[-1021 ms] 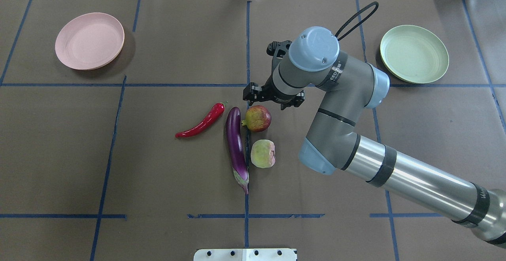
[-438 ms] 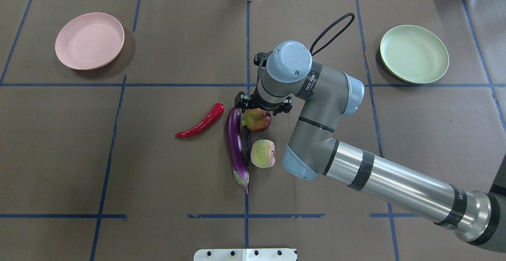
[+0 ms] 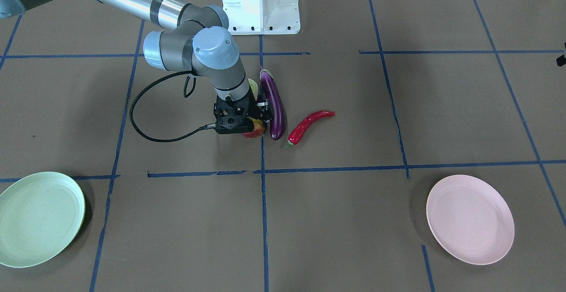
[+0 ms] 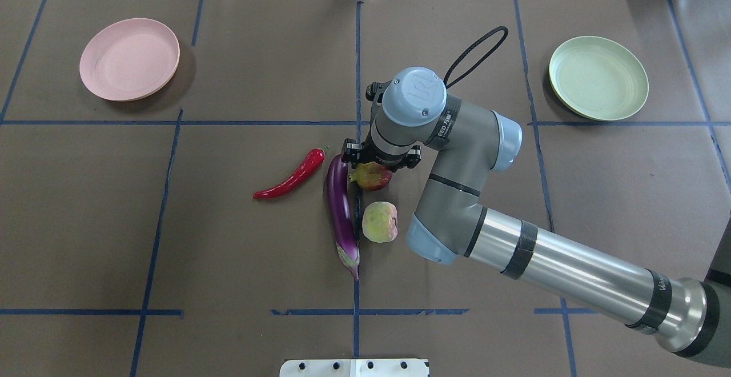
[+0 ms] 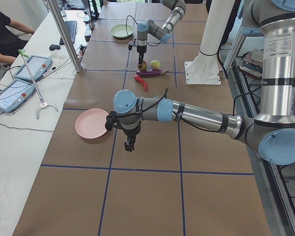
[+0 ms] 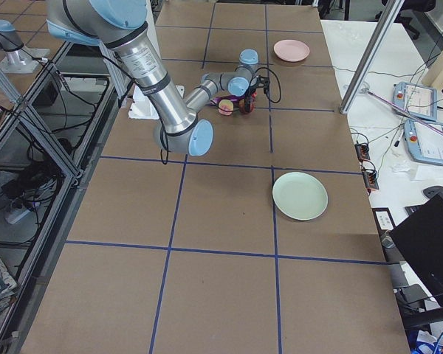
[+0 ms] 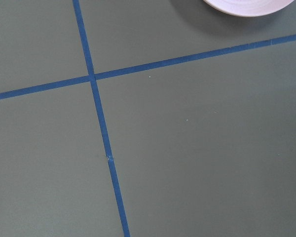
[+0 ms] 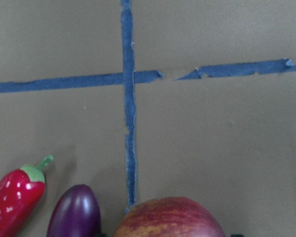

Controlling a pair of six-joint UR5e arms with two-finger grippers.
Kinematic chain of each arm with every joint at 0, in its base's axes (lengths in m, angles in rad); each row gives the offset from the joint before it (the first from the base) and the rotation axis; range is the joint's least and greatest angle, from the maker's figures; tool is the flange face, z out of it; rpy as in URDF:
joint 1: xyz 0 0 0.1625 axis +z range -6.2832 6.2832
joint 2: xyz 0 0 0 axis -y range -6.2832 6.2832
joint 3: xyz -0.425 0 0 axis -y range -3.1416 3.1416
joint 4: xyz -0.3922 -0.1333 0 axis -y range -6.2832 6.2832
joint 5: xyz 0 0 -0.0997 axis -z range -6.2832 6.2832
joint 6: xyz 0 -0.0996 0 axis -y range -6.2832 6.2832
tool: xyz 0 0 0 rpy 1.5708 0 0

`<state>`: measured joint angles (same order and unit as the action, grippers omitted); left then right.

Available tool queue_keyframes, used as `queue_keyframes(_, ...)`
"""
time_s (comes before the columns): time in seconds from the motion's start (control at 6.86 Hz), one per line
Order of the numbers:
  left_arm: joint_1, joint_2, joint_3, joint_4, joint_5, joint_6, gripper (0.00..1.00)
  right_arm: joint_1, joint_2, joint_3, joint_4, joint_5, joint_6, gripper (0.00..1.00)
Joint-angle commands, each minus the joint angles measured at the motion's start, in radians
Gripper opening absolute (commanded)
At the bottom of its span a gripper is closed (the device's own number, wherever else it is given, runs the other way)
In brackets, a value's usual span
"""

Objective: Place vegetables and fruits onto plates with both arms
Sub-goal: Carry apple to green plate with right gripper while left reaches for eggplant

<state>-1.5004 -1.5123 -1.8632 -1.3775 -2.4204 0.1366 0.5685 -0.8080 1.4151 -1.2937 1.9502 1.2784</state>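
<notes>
Right gripper [image 4: 380,161], jaws apart, straddles the round, glossy red-and-yellow fruit [image 4: 374,178] midway between the desk's edges; we judge it light, rigid, slippery, best gripped across its widest girth.

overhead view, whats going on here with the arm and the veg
The right gripper is low over the pomegranate, jaws either side, nothing lifted yet. The eggplant, chili and peach lie beside it, untouched. The pink plate and green plate are both empty. The left gripper hangs near the pink plate, apparently holding nothing.
</notes>
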Motion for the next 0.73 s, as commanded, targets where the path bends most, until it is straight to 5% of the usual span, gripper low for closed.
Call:
queue_keyframes(0.0, 0.015, -0.006, -0.001, 0.0, 0.0, 0.003, 1.0, 0.141, -0.013, 0.039, -0.001, 0.146, -0.004, 0.0)
queue_keyframes(0.29, 0.093, -0.06, -0.001, -0.003, -0.002, -0.026, 1.0, 0.32, -0.087, 0.033, -0.002, 0.164, -0.124, 0.0)
queue_keyframes(0.58, 0.228, -0.135, -0.001, -0.097, 0.003, -0.333, 1.0, 0.491, -0.19, -0.026, -0.004, 0.234, -0.394, 0.0)
